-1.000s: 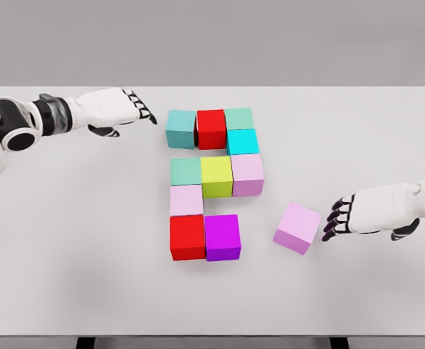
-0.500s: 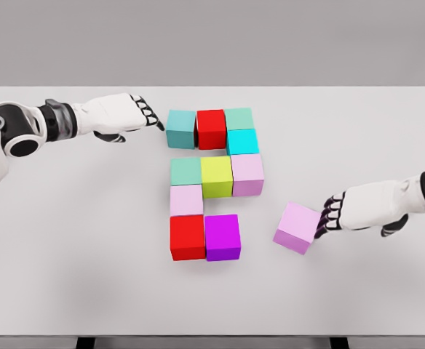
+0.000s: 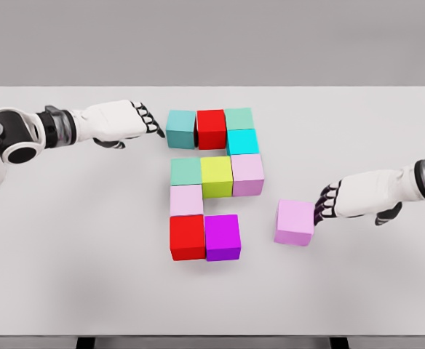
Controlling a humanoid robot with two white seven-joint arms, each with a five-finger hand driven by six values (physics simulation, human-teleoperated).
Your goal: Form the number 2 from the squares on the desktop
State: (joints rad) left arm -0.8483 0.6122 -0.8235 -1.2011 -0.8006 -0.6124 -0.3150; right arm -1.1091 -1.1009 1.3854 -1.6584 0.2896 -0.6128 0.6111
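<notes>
On the white worktop [image 3: 67, 240], the left robot hand [image 3: 129, 120], fingers loosely extended and empty, reaches just beside a teal cube [image 3: 180, 129]. Ten cubes form the cluster [image 3: 211, 182]. A lone pink cube [image 3: 295, 222] lies right; the right robot hand [image 3: 347, 200], open, seemingly touches it.

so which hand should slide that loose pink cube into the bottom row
Right. The right hand has fingertips at the loose pink cube, on its far side from the magenta cube. The left hand is by the teal cube.

Cubes: teal [image 3: 180, 129], red [image 3: 211, 129], sea-green [image 3: 239, 118], cyan [image 3: 242, 141], yellow-green [image 3: 216, 177], magenta [image 3: 222, 237], loose pale pink [image 3: 295, 222]. Surface [image 3: 89, 240]: plain light grey.
</notes>
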